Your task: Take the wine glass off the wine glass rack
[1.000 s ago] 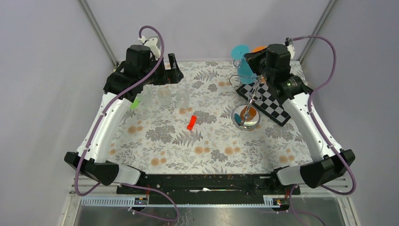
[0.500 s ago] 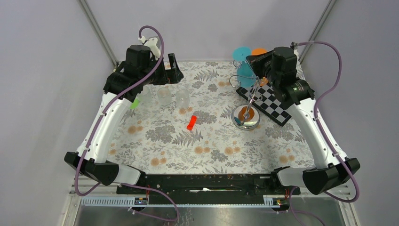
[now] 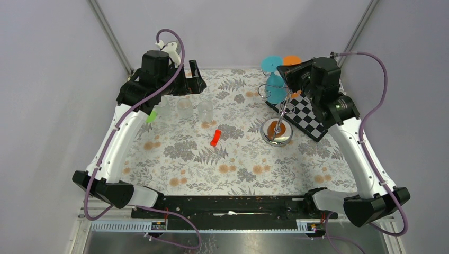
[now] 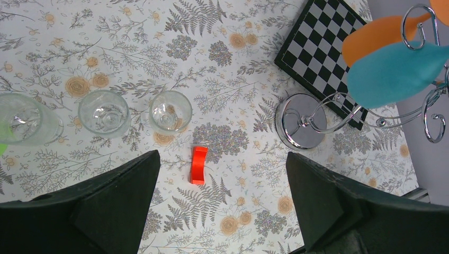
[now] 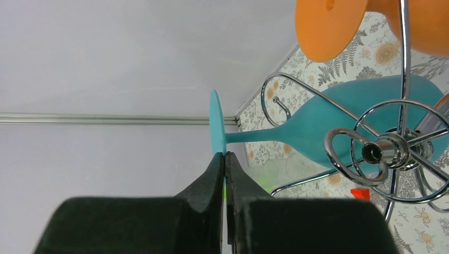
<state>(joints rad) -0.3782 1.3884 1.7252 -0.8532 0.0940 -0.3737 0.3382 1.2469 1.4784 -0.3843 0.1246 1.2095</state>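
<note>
The silver wine glass rack [image 3: 276, 132] stands right of centre, with its disc base [image 4: 303, 120] and looping wire arms [image 5: 389, 151]. A teal wine glass [image 3: 275, 87] lies tilted among the arms, beside an orange glass [image 3: 291, 59]. The teal bowl [image 4: 394, 71] and the stem and foot [image 5: 215, 124] also show in the wrist views. My right gripper [image 5: 223, 156] is shut on the rim of the teal foot; in the top view my right gripper [image 3: 283, 69] is beside that foot. My left gripper [image 4: 222, 201] is open and empty, high at the back left, where the top view also shows it [image 3: 196, 79].
Three clear glasses [image 3: 161, 108] [image 3: 184, 107] [image 3: 205, 110] stand at the back left. A red block [image 3: 215, 137] lies mid-table. A chequered board [image 3: 304, 116] lies behind the rack. A green bit [image 3: 152, 116] lies by the left arm.
My right wrist has swung to the right and its elbow outward. The teal glass has shifted slightly towards the front with it. The left arm has not moved.
</note>
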